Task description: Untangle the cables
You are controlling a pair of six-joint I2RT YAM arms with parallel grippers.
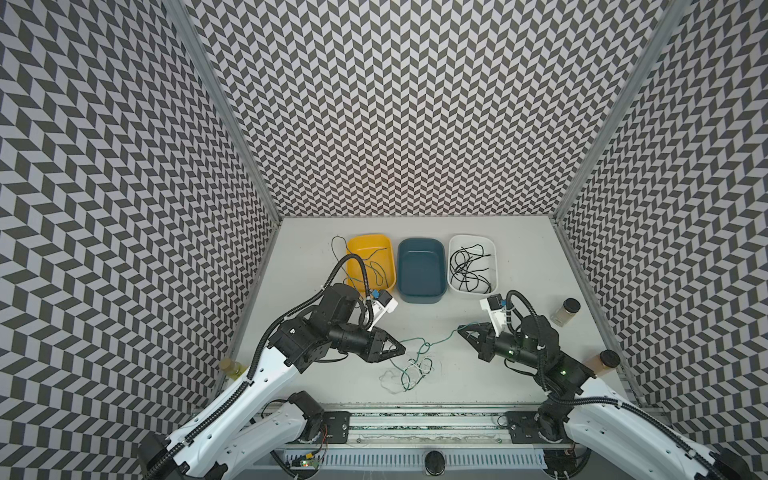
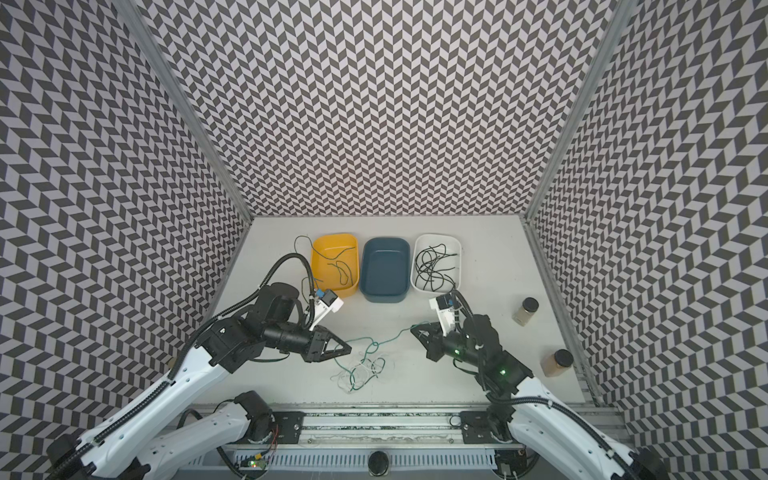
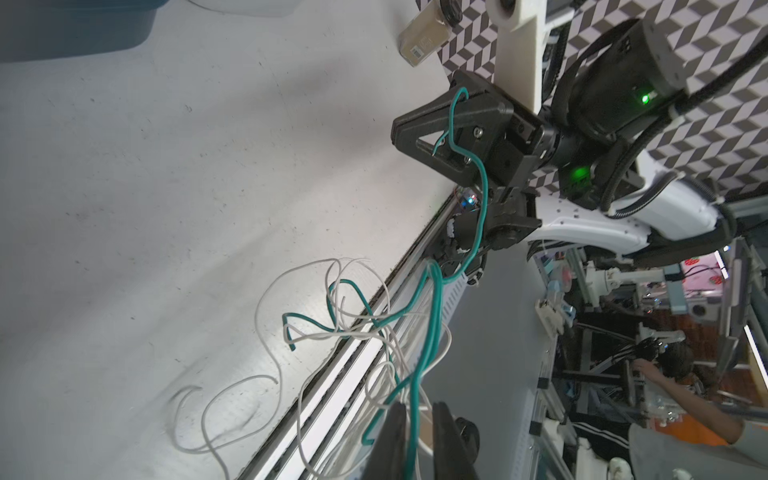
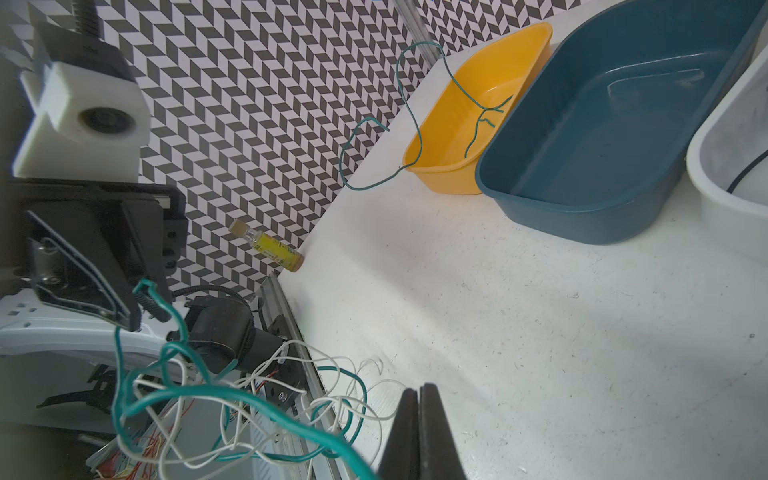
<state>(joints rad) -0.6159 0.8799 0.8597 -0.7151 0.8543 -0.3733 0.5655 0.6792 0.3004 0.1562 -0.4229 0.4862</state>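
Over the table, near its front edge, the tangle of cables is hanging between the 2 arms. The left pincer is squeezing shut on 1 green cable. The right pincer is pinching the same cable farther along. I think they are getting ready to pull it free. Doing that well is meaning going slowly, lifting up and apart, and watching that the white cables are slipping off, not knotting tighter.

Counting now:
- 3 trays are sitting at the back: a yellow tray with a few thin green cables, a blue tray holding nothing, and a white tray holding black cables.
- 2 pincers are working.
- 2 brown jars are standing on the right.
- 1 little yellow bottle is standing on the left.
- The thin cables are too mixed up for counting.
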